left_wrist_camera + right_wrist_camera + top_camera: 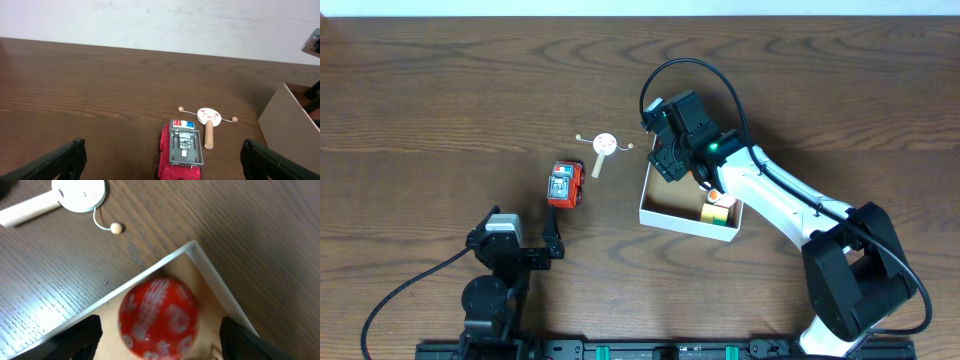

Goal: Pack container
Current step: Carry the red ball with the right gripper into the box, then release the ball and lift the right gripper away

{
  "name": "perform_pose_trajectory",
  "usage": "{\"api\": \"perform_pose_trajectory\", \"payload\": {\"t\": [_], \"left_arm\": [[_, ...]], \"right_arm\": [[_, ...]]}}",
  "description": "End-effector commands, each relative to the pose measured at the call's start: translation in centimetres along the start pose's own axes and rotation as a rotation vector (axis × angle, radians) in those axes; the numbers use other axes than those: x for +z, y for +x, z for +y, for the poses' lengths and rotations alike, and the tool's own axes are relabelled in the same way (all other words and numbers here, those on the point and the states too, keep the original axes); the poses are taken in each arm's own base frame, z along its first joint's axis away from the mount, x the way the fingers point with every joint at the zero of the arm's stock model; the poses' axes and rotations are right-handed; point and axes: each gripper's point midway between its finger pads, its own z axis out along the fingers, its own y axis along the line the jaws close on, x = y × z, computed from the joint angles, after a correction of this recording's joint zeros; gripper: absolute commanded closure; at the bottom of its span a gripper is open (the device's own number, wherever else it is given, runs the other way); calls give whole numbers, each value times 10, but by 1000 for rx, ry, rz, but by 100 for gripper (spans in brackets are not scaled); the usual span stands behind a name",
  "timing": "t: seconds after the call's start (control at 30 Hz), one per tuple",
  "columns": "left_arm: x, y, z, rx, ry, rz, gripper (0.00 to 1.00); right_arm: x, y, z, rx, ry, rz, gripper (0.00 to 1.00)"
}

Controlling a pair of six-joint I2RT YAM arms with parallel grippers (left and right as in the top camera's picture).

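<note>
The container (685, 222) is a white-walled box with a brown inside, right of centre; its corner shows in the right wrist view (200, 260) and its wall in the left wrist view (285, 125). My right gripper (670, 152) hangs open over the container's far left corner. A red ball with white marks (158, 318) sits blurred between its spread fingers (160, 340), touching neither. A yellow block and an orange piece (717, 209) lie in the container. A red toy truck (564, 185) (181, 150) lies on the table just ahead of my open, empty left gripper (517, 234) (162, 162).
A small white rattle drum with a wooden handle and two bead strings (604, 147) (209, 120) (80, 192) lies on the table between the truck and the container. The right arm reaches across the container's right side.
</note>
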Motion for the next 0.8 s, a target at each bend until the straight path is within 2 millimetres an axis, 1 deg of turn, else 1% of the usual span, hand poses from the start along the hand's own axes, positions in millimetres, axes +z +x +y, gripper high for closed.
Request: {"api": "perform_pose_trajectory", "payload": {"t": [0.0, 0.13, 0.27, 0.33, 0.37, 0.47, 0.53, 0.57, 0.67, 0.7, 0.77], "left_arm": [[0, 9, 4, 12, -16, 27, 2], [0, 9, 4, 12, -16, 27, 2], [0, 9, 4, 12, -16, 28, 2], [0, 9, 4, 12, -16, 28, 2], [0, 9, 4, 12, -16, 27, 2], [0, 9, 4, 12, -16, 27, 2], [0, 9, 4, 12, -16, 27, 2], [0, 9, 4, 12, -16, 27, 2], [0, 9, 4, 12, -16, 27, 2], [0, 9, 4, 12, -16, 27, 2], [0, 9, 4, 12, -16, 27, 2]], "right_arm": [[0, 2, 3, -11, -2, 9, 18], [0, 3, 4, -12, -3, 12, 14], [0, 2, 0, -11, 17, 11, 14], [-5, -3, -2, -10, 24, -5, 15], [-11, -8, -2, -4, 28, -22, 14], [-38, -26, -7, 36, 40, -96, 13], [-59, -37, -17, 86, 72, -145, 12], [-75, -41, -26, 133, 108, -172, 12], [-110, -40, -54, 250, 214, -210, 8], [-122, -36, -65, 296, 253, -218, 7], [-141, -27, -83, 366, 312, -221, 6]]}}
